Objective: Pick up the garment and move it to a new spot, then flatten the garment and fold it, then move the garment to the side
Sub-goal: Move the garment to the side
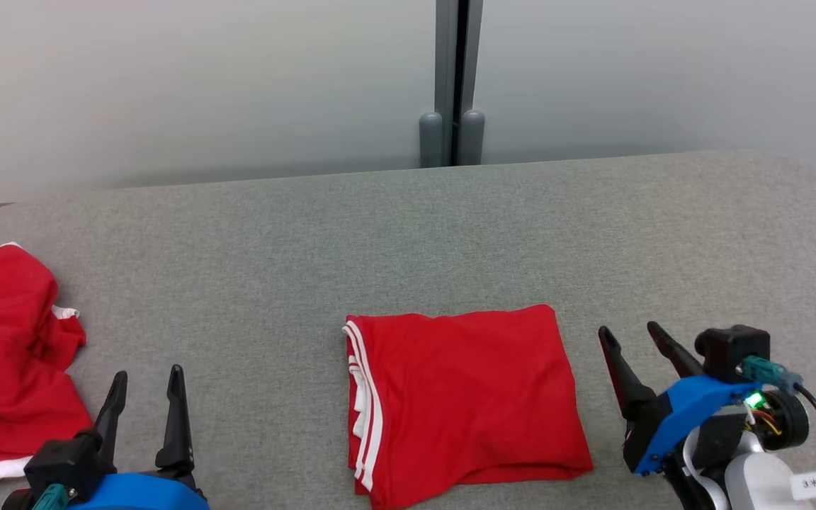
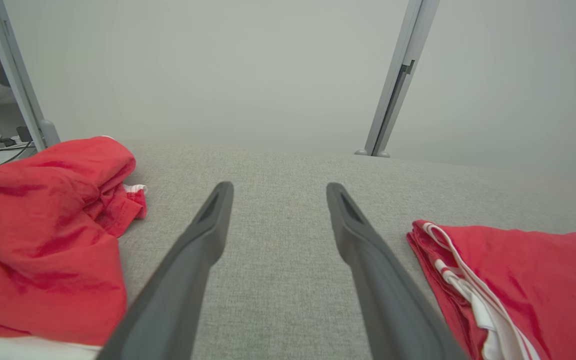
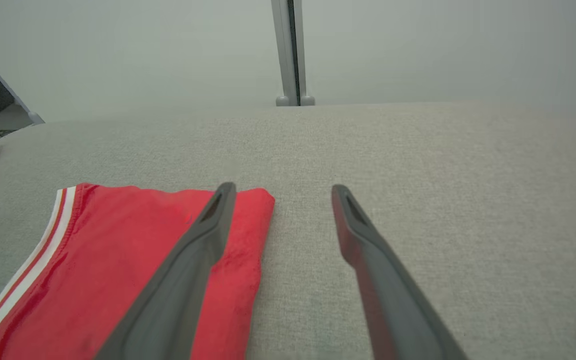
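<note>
My left gripper [image 1: 148, 373] and right gripper [image 1: 627, 329] are hovering at 7 and 4 o'clock, both with jaws standing apart and gripping nothing. The folded red garment [image 1: 465, 397] is lying flat between them at 6 o'clock on the table [image 1: 273, 241]. A crumpled red heap [image 1: 11, 354] is sitting at 9 o'clock.

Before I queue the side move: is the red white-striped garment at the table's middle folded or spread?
Folded: the red white-striped fabric garment lies as a compact rectangle, striped edges stacked along its left side.
</note>
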Robot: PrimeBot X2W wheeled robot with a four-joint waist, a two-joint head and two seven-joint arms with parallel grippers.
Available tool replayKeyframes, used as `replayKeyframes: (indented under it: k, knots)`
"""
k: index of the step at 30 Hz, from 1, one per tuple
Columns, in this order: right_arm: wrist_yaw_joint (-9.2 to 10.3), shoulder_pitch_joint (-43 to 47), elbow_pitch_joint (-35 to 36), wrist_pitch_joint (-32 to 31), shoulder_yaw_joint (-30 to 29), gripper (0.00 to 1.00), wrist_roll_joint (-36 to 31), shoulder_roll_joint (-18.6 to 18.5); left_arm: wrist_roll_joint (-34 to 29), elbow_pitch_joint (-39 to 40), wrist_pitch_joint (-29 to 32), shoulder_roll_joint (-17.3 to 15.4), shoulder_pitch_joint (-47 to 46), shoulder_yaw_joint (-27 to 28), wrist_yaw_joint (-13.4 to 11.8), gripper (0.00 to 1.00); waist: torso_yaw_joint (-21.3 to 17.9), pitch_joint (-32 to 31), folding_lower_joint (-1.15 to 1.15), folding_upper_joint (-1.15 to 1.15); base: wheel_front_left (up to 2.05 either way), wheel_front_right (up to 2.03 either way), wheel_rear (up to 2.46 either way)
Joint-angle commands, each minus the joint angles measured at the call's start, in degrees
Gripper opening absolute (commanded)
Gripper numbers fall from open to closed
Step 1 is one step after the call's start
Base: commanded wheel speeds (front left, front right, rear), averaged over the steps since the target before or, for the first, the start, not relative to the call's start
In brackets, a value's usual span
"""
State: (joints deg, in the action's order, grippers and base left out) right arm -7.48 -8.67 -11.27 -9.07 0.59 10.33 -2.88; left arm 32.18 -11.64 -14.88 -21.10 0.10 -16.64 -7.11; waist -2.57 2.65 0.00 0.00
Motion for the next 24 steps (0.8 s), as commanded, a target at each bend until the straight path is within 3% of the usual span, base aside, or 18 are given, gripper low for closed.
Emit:
replayKeyframes:
  k: [1, 11, 19, 24]
  knots:
    - [-0.03, -1.0, -0.7, -1.3, 0.2, 1.00, 0.7, 0.0, -0.4, 0.1, -0.1, -0.1, -0.7, 0.0, -0.2, 1.00, 0.5, 0.2, 0.00, 0.00, 0.00, 0.00, 0.00]
    - [-0.03, -8.9, -14.5, -21.4, 1.0, 1.00, 3.0, -0.1, -0.6, 0.3, 0.1, -0.5, -1.7, -0.8, 0.2, 1.00, 3.5, 1.2, 0.00, 0.00, 0.00, 0.00, 0.00]
    - [-0.03, -12.8, -24.5, -23.4, 2.2, 1.00, 5.1, 0.0, -0.6, 0.5, 0.1, -0.6, -2.0, -0.9, 0.0, 1.00, 4.5, 1.9, 0.00, 0.00, 0.00, 0.00, 0.00]
    - [-0.10, -14.7, -29.6, -24.7, 6.7, 1.00, 8.2, 0.4, -0.5, 0.6, 0.0, -0.6, -2.3, -1.1, 0.0, 1.00, 4.5, 2.3, 0.00, 0.00, 0.00, 0.00, 0.00]
